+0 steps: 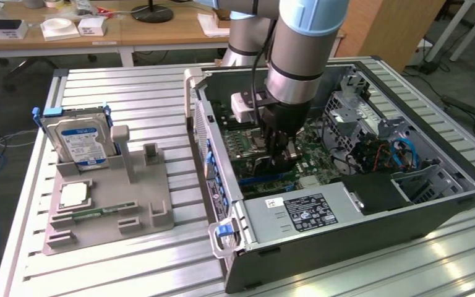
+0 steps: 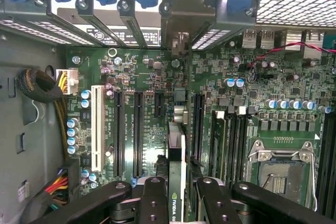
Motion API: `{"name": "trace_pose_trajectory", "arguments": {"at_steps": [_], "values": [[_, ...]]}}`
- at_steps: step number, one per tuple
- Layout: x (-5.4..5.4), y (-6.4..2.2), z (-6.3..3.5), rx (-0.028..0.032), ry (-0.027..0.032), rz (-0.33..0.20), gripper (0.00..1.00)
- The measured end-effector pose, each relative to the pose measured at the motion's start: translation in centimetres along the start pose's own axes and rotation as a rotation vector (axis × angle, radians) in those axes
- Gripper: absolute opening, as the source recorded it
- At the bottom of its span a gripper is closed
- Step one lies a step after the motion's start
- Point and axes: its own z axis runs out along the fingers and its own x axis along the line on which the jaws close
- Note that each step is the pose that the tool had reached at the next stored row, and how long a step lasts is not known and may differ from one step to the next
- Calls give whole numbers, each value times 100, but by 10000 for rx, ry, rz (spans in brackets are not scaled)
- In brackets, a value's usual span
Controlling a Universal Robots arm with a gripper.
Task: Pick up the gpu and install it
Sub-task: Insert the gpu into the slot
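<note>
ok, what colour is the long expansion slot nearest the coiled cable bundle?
White; the other long slots are black. The white slot shows best in the wrist view, on the green motherboard.

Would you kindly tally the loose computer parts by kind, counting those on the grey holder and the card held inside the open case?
hard drive: 1
processor chip: 1
memory stick: 1
gpu: 1
Total: 4

exterior high oblique, wrist close over motherboard [image 2: 157, 108]
</note>
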Motion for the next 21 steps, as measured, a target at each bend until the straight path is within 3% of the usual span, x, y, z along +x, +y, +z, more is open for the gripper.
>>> {"name": "trace_pose_trajectory", "arguments": {"at_steps": [21], "values": [[10,24,2,1,-1,9,26]]}}
